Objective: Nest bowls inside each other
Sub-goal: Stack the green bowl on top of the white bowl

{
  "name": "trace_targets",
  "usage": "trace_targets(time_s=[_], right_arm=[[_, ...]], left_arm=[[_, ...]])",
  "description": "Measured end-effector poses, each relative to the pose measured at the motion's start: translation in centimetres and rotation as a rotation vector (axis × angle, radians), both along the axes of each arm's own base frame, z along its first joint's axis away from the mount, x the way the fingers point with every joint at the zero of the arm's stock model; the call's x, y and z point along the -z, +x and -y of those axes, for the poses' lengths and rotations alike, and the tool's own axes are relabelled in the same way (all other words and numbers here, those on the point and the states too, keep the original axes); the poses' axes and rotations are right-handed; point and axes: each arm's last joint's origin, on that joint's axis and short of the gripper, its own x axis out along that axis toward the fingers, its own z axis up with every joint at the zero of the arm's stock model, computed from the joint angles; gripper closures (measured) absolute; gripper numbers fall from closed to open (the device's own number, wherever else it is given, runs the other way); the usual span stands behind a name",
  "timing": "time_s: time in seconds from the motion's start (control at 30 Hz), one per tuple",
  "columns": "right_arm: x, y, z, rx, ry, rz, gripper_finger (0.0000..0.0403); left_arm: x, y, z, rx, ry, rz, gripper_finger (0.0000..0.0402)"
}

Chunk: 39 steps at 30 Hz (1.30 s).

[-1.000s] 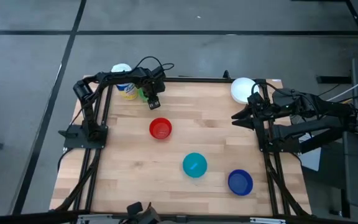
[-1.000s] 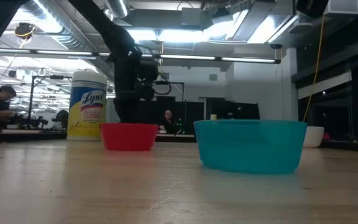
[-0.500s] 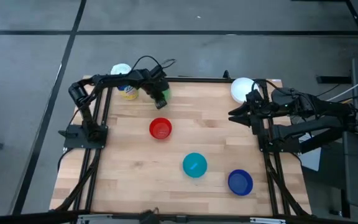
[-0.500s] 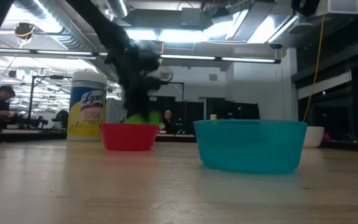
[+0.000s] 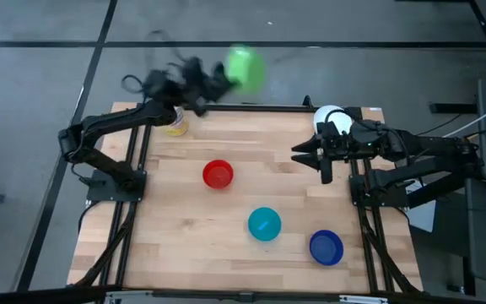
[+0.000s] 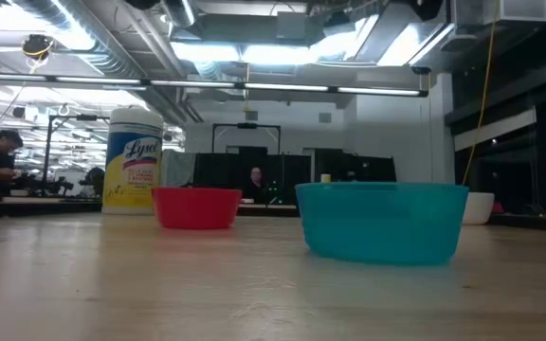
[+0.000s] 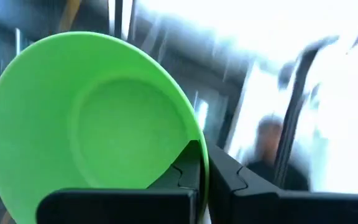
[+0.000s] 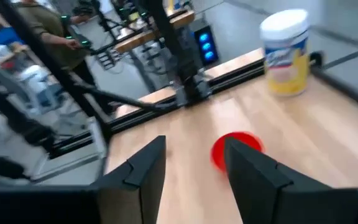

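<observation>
Carrying: the left gripper point(image 7: 204, 180) is clamped on the rim of the green bowl point(image 5: 245, 66), held high beyond the tabletop's point(image 5: 277, 177) far edge.
Target (a judgement): the red bowl point(image 5: 218, 175) looks nearest — bring the green bowl over it, mouth up and level, then lower before letting go.
Right gripper point(image 8: 194, 165): fingers apart, empty, held high above the table.
Others: teal bowl point(image 5: 264, 224) and dark blue bowl point(image 5: 326, 247) sit apart — unnested.
Risk: tilted rims may jam.
</observation>
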Motion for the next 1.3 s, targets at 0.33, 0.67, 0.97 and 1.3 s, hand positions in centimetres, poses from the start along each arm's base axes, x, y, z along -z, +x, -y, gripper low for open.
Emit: trace_targets(time_s=[0.33,0.67,0.97,1.3], right_arm=[[-0.3,2.2,1.2,0.413,-0.315,0.055,0.0214],[0.7,5.5,1.4,0.519,-0.519,0.023,0.0230],[2.8,9.5,1.7,0.598,-0.630,0.004,0.0215],[1.8,9.7,3.0,0.791,-0.637,0.067,0.0237]], left_arm=[[1.4,3.0,3.0,-0.260,-0.669,0.315,0.0399],[4.5,5.9,5.0,-0.354,-0.992,0.394,0.0399],[6.2,8.5,4.4,-0.264,-1.061,0.458,0.0399],[5.5,8.3,4.2,-0.225,-1.046,0.461,0.0399]])
